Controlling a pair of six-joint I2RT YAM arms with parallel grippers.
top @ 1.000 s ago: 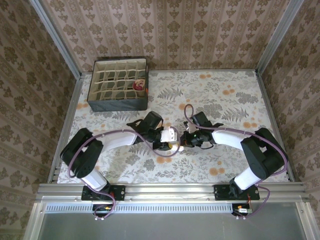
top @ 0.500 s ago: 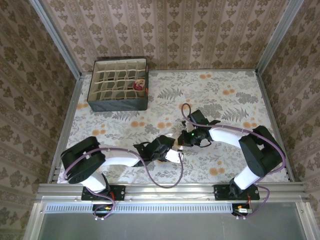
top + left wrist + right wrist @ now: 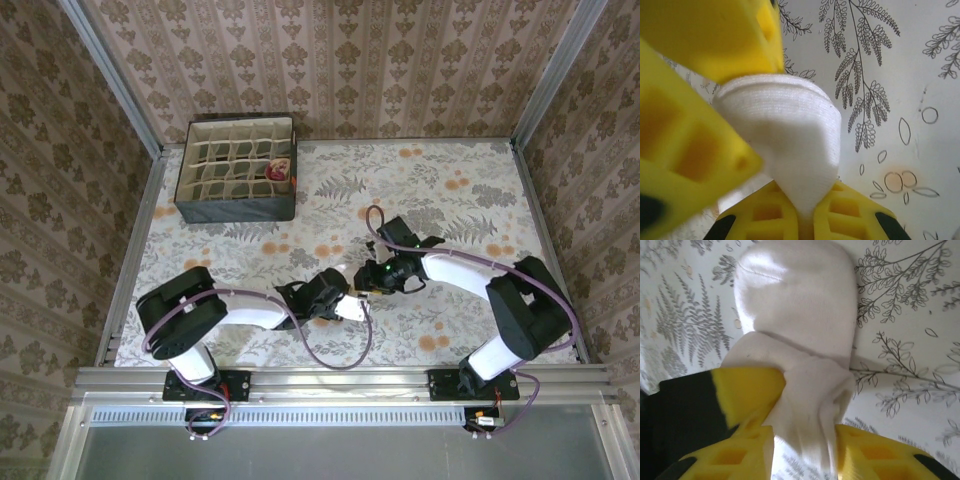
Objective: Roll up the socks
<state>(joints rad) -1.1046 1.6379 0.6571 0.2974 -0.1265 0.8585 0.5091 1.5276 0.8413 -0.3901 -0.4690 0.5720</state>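
Note:
The cream sock [image 3: 785,125] is bunched between my two grippers at the table's middle [image 3: 359,290]. My left gripper [image 3: 805,219] is shut on it, a fold pinched tight between its yellow fingers. In the top view it [image 3: 350,304] reaches in from the left. My right gripper [image 3: 805,455] stands open, and the sock's loose end [image 3: 800,315] hangs between its parted fingers, with tablecloth showing beside it. It [image 3: 369,282] meets the left one from the right. A tan and maroon rolled sock [image 3: 280,172] sits in a cell of the box.
A dark divided organiser box [image 3: 236,205] stands at the back left of the floral tablecloth [image 3: 460,200]. Metal rails edge the table on both sides and along the near edge [image 3: 340,378]. Patterned walls close in behind.
My left arm swung down toward the near edge and its gripper closed on the cream sock. The right gripper, shut before, has parted its fingers.

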